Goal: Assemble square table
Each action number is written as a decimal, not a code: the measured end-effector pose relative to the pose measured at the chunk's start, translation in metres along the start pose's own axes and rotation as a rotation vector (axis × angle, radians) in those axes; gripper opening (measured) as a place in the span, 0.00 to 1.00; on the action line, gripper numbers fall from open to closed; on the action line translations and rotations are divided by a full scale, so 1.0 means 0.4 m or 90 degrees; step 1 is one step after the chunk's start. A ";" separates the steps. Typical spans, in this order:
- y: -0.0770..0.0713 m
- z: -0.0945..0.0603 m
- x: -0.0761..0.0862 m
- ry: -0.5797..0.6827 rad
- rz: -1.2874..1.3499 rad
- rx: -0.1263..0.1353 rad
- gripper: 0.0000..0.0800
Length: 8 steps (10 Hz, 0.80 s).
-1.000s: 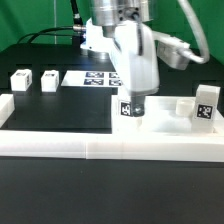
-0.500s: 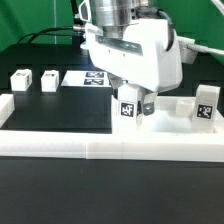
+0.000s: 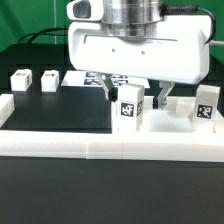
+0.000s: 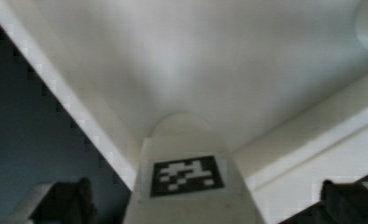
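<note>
Gripper, jaws spread astride an upright leg without pinching it, over what seems the slab lying flat by the wall; two other legs sit loose, so most assembly remains.

far-left leg beside second leg, marker board to the exterior view's right of them | middle leg upright on slab, behind front wall | right leg near slab's right end
</note>
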<state>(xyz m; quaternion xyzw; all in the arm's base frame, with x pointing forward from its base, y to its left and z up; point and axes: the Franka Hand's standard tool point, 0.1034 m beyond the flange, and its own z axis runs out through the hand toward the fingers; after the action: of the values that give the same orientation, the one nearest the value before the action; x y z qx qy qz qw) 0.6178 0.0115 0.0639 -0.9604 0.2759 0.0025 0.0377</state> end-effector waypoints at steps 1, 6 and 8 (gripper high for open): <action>0.000 0.001 -0.001 0.000 0.027 0.000 0.65; -0.001 0.002 -0.001 -0.001 0.232 0.000 0.36; -0.008 0.000 0.009 -0.005 0.376 -0.001 0.36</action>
<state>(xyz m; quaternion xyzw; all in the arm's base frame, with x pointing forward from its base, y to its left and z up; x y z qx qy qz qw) 0.6224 0.0122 0.0639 -0.8388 0.5430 0.0177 0.0358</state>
